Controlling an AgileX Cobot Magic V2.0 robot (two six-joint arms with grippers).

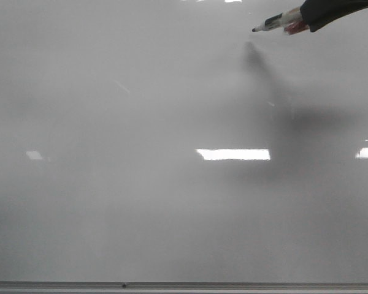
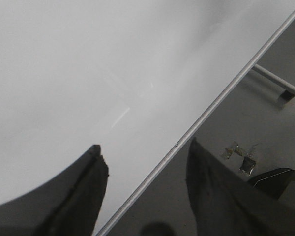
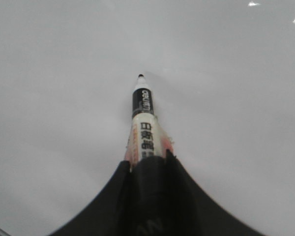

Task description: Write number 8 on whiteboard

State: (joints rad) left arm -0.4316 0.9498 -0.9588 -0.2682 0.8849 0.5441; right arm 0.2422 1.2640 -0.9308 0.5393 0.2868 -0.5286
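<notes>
While the board stands blank, this is how it lies:
Whiteboard: large glossy pale grey-white whiteboard (image 1: 141, 202) with a thin grey metal frame along its lower edge; lamp reflections on it, no stroke of an 8 visible anywhere.
Right tool: black right tool (image 3: 148, 160) clamped on a white marker pen with a black collar and dark tip (image 3: 143, 118), near the whiteboard's upper right corner.
Marker tip: close to the whiteboard, its blurred shadow just beside it; contact cannot be told.
Left tool: black left tool (image 2: 145, 169), fingers (image 2: 88, 191) spread apart with nothing between them, hanging over the whiteboard's framed edge.
</notes>
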